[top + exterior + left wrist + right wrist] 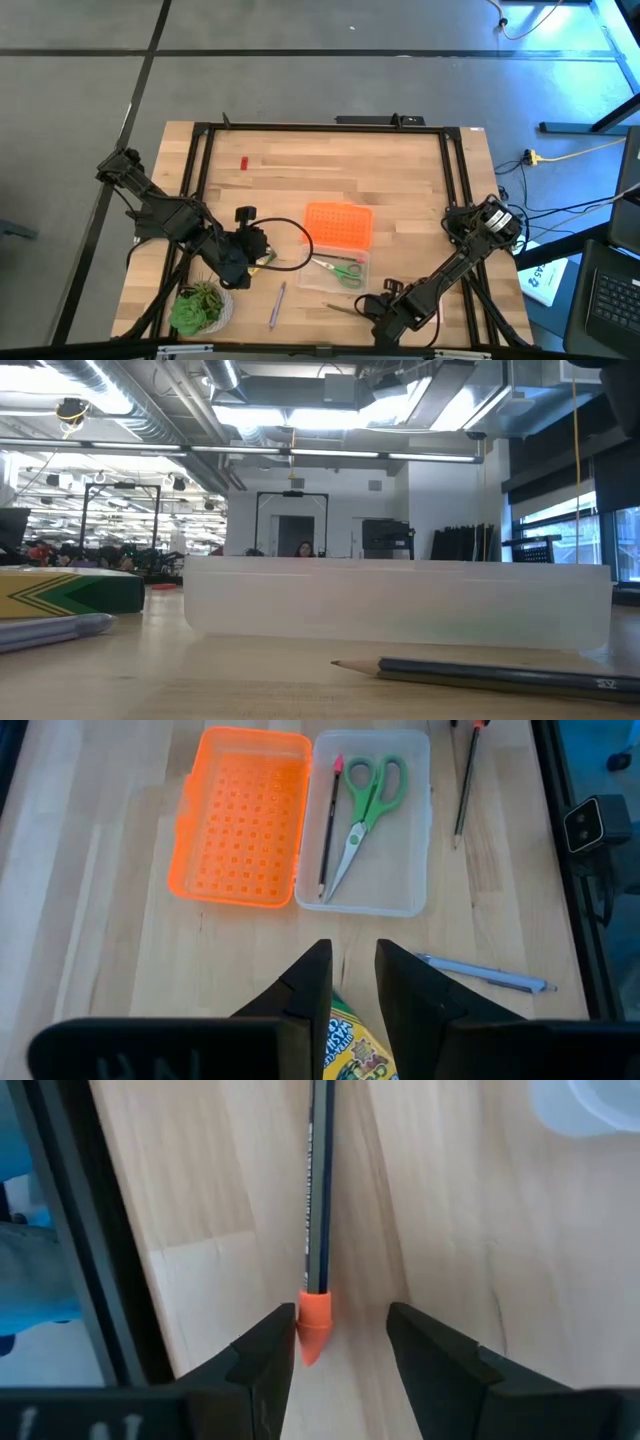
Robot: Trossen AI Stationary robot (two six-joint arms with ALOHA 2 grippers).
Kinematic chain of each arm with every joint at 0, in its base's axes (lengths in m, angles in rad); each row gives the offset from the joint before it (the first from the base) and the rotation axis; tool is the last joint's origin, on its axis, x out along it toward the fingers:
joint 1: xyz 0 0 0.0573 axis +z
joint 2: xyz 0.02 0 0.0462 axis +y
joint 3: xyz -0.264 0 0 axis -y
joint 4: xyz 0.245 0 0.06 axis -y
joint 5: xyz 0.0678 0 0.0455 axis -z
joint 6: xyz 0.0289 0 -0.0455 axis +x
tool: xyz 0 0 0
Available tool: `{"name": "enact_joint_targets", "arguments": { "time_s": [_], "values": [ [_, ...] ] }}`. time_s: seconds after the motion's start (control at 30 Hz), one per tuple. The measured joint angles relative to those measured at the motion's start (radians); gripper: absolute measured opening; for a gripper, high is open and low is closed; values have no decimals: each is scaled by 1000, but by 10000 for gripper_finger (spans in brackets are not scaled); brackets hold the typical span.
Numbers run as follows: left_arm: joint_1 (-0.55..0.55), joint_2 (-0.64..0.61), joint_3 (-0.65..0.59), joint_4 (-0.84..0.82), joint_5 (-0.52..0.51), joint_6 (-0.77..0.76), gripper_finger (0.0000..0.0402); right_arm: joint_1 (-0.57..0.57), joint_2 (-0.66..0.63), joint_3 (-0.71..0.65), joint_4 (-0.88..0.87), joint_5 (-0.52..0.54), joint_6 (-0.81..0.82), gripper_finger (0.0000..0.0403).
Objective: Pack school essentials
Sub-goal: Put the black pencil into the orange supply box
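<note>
Straddling the pencil's (pixel 320 1190) orange eraser end, your right end effector (pixel 340 1345) sits fingers apart at the near edge of the surface (pixel 400 180) — it's light, stiff and rolls, so pinch mid-shaft. Left end effector (pixel 350 985) hovers over the crayon box (pixel 352 1045), narrowly parted.

I'm working in what looks like a robotics lab or open workshop hall: exposed ceiling ducts (pixel 150 405) and strip lights (pixel 300 415) are running overhead, cables (pixel 560 215) are trailing over the grey floor (pixel 300 85), and a black metal frame (pixel 320 127) is edging the wooden worktop (pixel 400 175).
</note>
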Motion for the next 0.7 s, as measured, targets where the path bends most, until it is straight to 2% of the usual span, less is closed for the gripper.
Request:
{"name": "enact_joint_targets", "arguments": {
  "time_s": [0.2,0.33,0.5,0.7],
  "values": [
    [0,0,0,0,0,2,73,0,0,-1,-48,9,-2,170],
    [0,0,0,0,0,2,73,2,2,-2,-84,82,0,170],
    [0,0,0,0,0,2,73,1,3,-2,-94,97,-2,170],
    [0,0,0,0,0,2,73,0,3,-2,-104,98,-1,148]
  ]
}}
